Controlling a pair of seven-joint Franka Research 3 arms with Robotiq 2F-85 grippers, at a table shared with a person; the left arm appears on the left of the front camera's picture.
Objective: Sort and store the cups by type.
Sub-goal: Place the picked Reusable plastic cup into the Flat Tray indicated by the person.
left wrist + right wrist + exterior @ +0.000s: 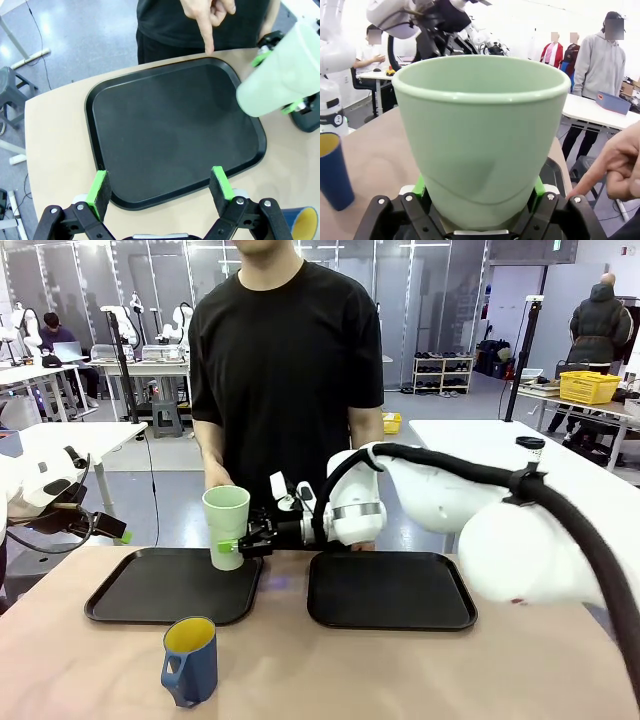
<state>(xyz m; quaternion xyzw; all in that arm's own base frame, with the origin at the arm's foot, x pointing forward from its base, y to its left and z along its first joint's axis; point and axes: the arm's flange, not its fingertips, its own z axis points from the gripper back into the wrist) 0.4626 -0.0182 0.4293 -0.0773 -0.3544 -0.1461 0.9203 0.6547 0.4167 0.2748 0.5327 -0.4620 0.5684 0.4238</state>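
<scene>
Two green pads of the right gripper (240, 542) are closed on the lower wall of the pale green tumbler (227, 525); the tumbler is upright, mouth up, long axis vertical, at the far right corner of the left tray (130, 605); whether its base touches the tray I cannot tell. The move left is, I think, down and to the left, further over the tray. The left gripper (160, 187) hangs over the near edge of the same tray, jaws wide apart, nothing between them; it is the farther one from the blue mug (190, 660), upright on the table just in front of this tray. Apart from the tumbler, the left tray and the right tray (390, 590) hold nothing; a person's hand (210, 15) points one finger at the left tray's far edge.
</scene>
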